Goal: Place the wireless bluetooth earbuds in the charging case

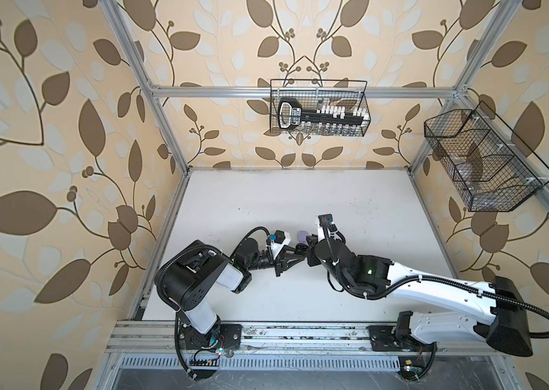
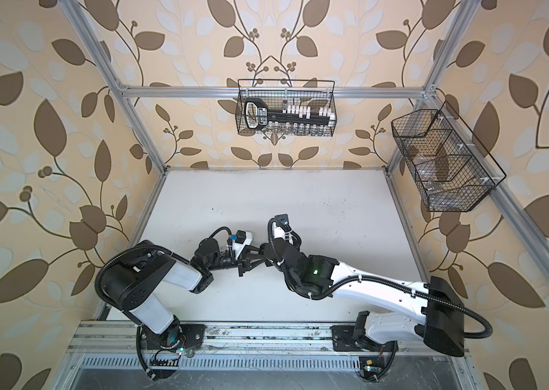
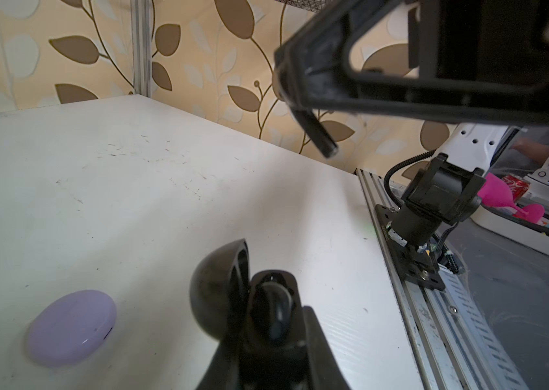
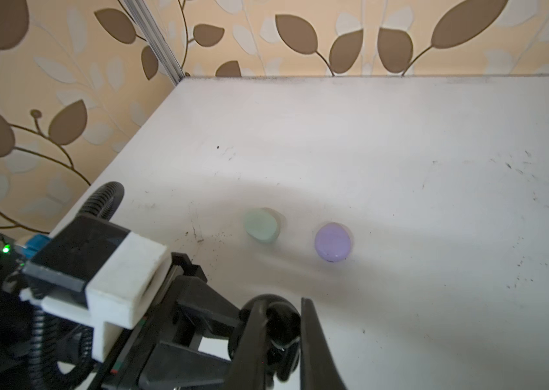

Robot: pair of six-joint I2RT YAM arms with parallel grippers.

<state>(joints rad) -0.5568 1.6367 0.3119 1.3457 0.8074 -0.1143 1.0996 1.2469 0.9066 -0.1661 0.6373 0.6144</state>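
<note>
My left gripper [image 3: 273, 326] is shut on a black charging case [image 3: 271, 297], which it holds above the table with the lid [image 3: 217, 287] swung open. A glossy dark shape sits in the case body; I cannot tell what it is. My right gripper [image 4: 283, 337] is shut on a black earbud [image 4: 281, 332], right beside the open case [image 4: 259, 309]. The earbud's stem [image 3: 317, 135] sticks out below the right fingers. In both top views the left gripper [image 1: 300, 259] [image 2: 259, 259] and right gripper [image 1: 310, 251] meet tip to tip mid-table.
A closed lilac case [image 4: 333, 241] [image 3: 70, 327] [image 1: 302, 234] and a closed mint case [image 4: 261, 225] lie on the white table just beyond the grippers. Wire baskets hang on the back rail [image 1: 320, 108] and the right rail [image 1: 482, 158]. An aluminium rail [image 1: 300, 334] runs along the front edge.
</note>
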